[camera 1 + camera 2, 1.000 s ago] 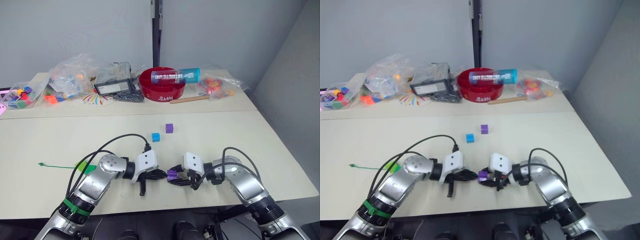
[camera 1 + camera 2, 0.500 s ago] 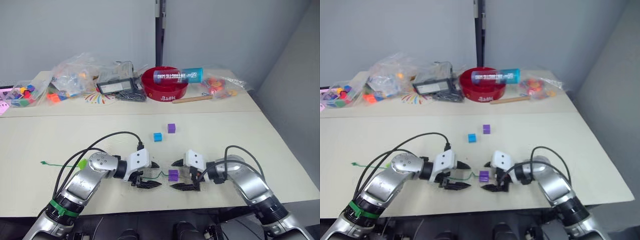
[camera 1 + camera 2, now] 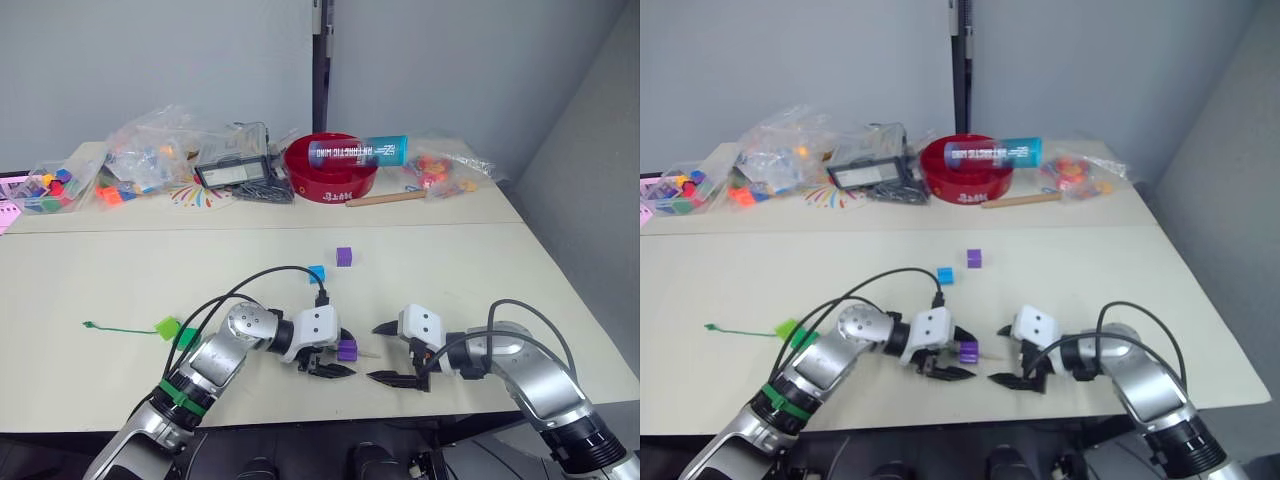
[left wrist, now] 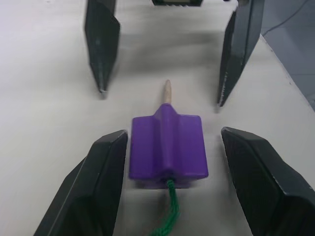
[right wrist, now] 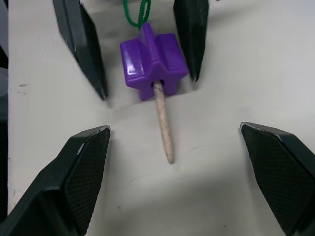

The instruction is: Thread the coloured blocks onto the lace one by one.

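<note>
Lace cut off at frame edge, L wrist.

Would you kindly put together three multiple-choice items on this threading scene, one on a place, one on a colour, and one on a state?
1. Where does the purple block with the lace through it lie?
A. In the red bowl
B. On the table between the left gripper's fingers
C. Inside a plastic bag

2. What colour is the lace entering that block?
A. Green
B. Black
C. Red

3. How do the two grippers stand?
A. Both shut on the block
B. Left shut, right open
C. Both open

Answers:
1. B: the left wrist view shows the block on the table with a finger of the left gripper on either side.
2. A: green string runs into its back, and the pale tip sticks out in front.
3. C: the left gripper's fingers stand clear of the block, and the right gripper is spread wide.
</note>
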Robot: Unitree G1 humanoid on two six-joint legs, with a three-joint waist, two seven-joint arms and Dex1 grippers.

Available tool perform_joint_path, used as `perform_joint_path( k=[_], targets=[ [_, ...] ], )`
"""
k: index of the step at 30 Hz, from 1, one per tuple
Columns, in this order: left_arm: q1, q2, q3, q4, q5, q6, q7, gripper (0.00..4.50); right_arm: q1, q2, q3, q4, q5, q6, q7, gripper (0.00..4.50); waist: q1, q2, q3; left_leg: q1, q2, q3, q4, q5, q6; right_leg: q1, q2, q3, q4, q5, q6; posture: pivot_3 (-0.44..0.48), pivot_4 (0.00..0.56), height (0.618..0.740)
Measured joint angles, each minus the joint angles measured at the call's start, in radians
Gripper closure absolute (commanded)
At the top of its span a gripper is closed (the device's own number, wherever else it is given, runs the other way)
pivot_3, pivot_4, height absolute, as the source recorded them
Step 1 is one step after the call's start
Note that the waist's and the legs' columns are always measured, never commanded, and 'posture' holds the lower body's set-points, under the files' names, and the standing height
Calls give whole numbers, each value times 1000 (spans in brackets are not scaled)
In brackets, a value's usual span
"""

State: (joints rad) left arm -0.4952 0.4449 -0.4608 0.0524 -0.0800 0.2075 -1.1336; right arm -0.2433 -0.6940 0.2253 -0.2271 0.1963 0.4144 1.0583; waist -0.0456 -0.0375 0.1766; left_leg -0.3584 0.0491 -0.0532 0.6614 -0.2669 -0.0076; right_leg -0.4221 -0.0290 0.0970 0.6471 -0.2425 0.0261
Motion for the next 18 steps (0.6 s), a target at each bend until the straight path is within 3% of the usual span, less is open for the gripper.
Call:
perform_joint_path(
  k=[2,7,9,18],
  targets=[
    [-6,-9,0,15,1,-14,-5,1293,11,1,0,-1,-3,-1,-12,45,3,0,0,0,0,0,0,0,0,0,0,0,0,0,0,0,150,731],
    [-16,-24,0,39,1,-18,-7,2722,17,3,2,-10,-5,-2,-21,0,3,0,0,0,0,0,0,0,0,0,0,0,0,0,0,0,150,731],
    [-17,-25,1,42,2,-23,-6,3116,20,3,4,-16,-5,-2,-21,580,2,0,0,0,0,0,0,0,0,0,0,0,0,0,0,0,150,731],
    [-18,-21,1,42,3,-27,-15,3116,20,2,27,-16,-17,-35,-11,3588,3,0,0,0,0,0,0,0,0,0,0,0,0,0,0,0,150,731]
  ],
)
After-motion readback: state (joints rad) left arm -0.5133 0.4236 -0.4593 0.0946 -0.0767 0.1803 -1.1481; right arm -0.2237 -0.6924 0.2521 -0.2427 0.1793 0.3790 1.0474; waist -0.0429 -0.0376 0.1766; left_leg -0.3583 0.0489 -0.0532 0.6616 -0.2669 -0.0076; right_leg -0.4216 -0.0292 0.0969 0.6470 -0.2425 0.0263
